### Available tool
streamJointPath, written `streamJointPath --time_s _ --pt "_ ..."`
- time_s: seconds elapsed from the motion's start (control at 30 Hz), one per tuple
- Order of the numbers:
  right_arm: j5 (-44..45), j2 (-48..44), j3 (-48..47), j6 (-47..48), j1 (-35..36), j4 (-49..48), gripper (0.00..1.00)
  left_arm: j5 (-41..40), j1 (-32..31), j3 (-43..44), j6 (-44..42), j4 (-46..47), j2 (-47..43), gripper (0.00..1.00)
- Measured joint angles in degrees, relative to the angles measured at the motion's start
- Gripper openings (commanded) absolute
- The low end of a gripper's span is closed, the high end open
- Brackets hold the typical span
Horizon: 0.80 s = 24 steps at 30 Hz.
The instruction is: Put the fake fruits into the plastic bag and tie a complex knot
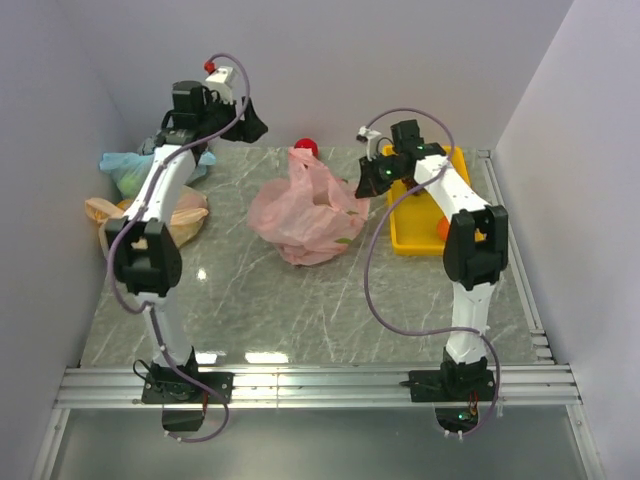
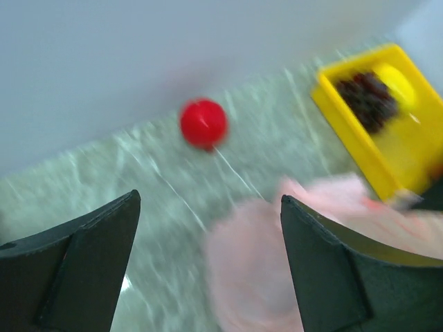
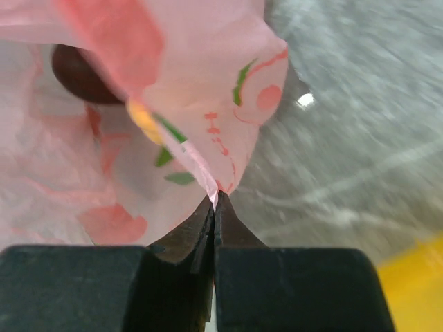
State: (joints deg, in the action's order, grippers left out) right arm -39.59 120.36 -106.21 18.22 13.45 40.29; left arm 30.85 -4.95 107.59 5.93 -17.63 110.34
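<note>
Right gripper (image 3: pixel 214 200) pinches the rim of the pink bag (image 3: pixel 104 159); left gripper (image 2: pixel 209 199) hangs open.
Red ball (image 2: pixel 203 123) lies loose, grapes (image 2: pixel 367 100) sit in the yellow tray (image 2: pixel 349 138); no knot yet.

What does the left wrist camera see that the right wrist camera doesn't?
Only the left wrist view: the red ball, grapes and a yellow fruit in the yellow tray, plus the open left hand. Only the right wrist view: the right hand pinching the plastic bag edge, and a dark round thing inside it. Both: the pink bag, the grey table, and perhaps the tray's yellow corner.
</note>
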Motion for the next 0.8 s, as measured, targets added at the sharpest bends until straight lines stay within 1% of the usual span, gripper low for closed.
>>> streamJointPath --time_s 0.2,0.27,0.33,0.4,0.47,0.67,0.8 --pt "4.15 -5.92 3.89 0.94 -1.81 1.77 0.0 -8.72 -3.41 16.72 0.83 3.3 20.13 0.89" --pt "5.01 -7.02 4.92 0.94 -2.12 2.58 0.0 -10.6 -5.11 19.32 1.01 4.07 25.7 0.91" --pt "5.66 -7.5 5.38 0.9 -2.38 3.48 0.0 -12.24 -6.84 19.74 1.11 4.98 29.99 0.94" --pt "5.88 -7.52 5.4 0.7 -2.82 4.42 0.0 -13.2 -8.41 19.74 1.46 6.62 33.33 0.95" --pt "6.03 -7.52 5.4 0.66 -3.34 5.18 0.0 -14.03 -9.68 19.74 1.92 8.85 35.74 0.99" --pt "6.54 -7.54 4.94 0.35 -4.11 7.63 0.0 -15.8 -12.04 26.16 2.54 16.02 42.56 0.99" --pt "6.95 -7.54 3.52 -0.28 -4.26 8.74 0.0 -17.11 -12.61 27.26 2.32 21.07 44.13 1.0"
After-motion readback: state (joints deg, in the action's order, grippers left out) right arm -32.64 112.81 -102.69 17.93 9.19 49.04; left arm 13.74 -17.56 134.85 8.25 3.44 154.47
